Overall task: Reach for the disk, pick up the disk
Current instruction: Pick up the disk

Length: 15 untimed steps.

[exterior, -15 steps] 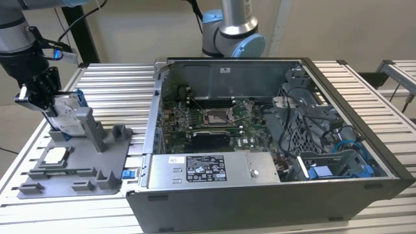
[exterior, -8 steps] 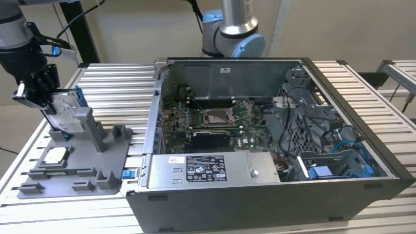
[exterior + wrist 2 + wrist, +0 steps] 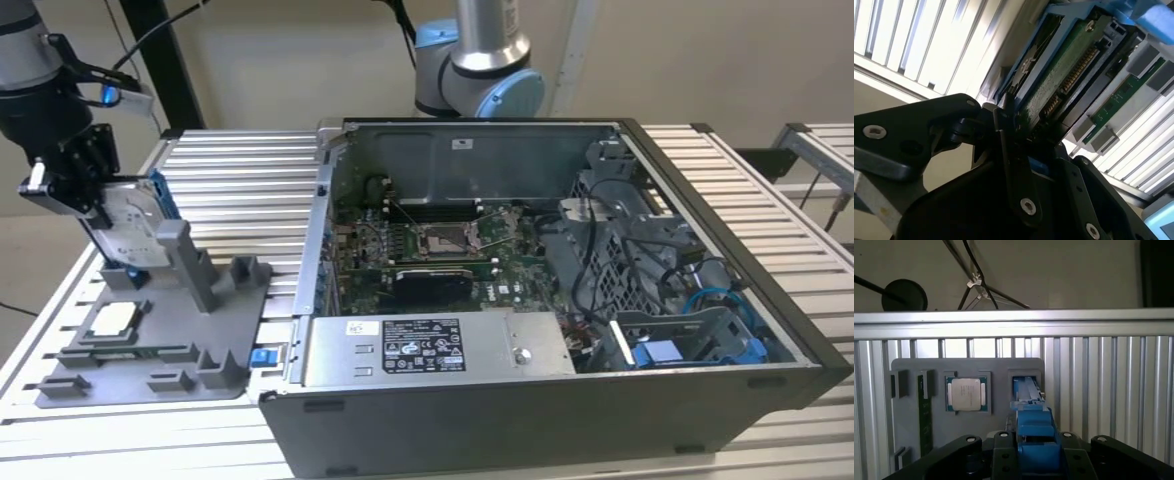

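The disk (image 3: 130,222) stands on edge at the exterior view's left, a silver-grey drive in a blue carrier, over the back slot of a grey fixture (image 3: 174,340). My gripper (image 3: 96,205) grips its upper end from above and is shut on it. In the second wrist view the disk (image 3: 1064,75) shows its green circuit board and connector, with black fingers (image 3: 1004,130) clamped at its near end. The first wrist view looks along the blue carrier edge (image 3: 1029,405) down to the fixture slot. I cannot tell whether the lower end still touches the slot.
A small square silver chip (image 3: 967,394) and a memory stick (image 3: 924,415) sit in the fixture. An open computer case (image 3: 534,270) fills the middle of the slatted aluminium table (image 3: 240,170). Another arm's base (image 3: 474,70) stands behind the case.
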Tool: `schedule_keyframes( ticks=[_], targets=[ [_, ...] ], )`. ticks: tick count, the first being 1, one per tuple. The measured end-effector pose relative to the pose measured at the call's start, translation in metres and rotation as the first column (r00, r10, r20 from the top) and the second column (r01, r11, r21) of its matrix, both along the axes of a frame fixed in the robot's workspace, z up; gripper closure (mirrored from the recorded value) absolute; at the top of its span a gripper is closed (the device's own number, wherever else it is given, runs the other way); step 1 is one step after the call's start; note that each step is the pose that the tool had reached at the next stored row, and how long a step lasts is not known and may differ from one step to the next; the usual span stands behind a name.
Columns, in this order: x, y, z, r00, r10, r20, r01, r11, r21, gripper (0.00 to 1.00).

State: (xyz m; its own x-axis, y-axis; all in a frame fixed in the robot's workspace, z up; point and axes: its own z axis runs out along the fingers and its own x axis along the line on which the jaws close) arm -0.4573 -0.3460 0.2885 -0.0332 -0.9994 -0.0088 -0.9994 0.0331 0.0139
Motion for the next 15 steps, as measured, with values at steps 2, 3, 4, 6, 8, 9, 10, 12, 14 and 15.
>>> schedule_keyframes(
  ticks=[2, 3, 4, 6, 8, 9, 10, 12, 14, 15],
  targets=[
    [0.0, 0.0, 0.0023, 1.0, 0.0, -0.0001, 0.0, 1.0, 0.0, 1.0],
    [0.0, 0.0, 0.0034, 1.0, 0.0, -0.0001, 0.0, 1.0, -0.0001, 1.0],
    [0.0, 0.0, 0.0044, 1.0, 0.0, -0.0001, 0.0, 1.0, 0.0, 1.0],
    [0.0, 0.0, 0.0065, 1.0, 0.0, -0.0001, 0.0, 1.0, -0.0001, 1.0],
    [0.0, 0.0, 0.0085, 1.0, 0.0, -0.0001, 0.0, 1.0, 0.0, 1.0],
    [0.0, 0.0, 0.0095, 1.0, 0.0, -0.0001, 0.0, 1.0, 0.0, 1.0],
    [0.0, 0.0, 0.0106, 1.0, 0.0, -0.0001, 0.0, 1.0, 0.0, 1.0],
    [0.0, 0.0, 0.0125, 1.0, 0.0, -0.0001, 0.0, 1.0, 0.0, 1.0],
    [0.0, 0.0, 0.0145, 1.0, 0.0, -0.0002, 0.0, 1.0, -0.0001, 1.0],
    [0.0, 0.0, 0.0153, 1.0, 0.0, -0.0001, 0.0, 1.0, 0.0, 1.0]
  ],
)
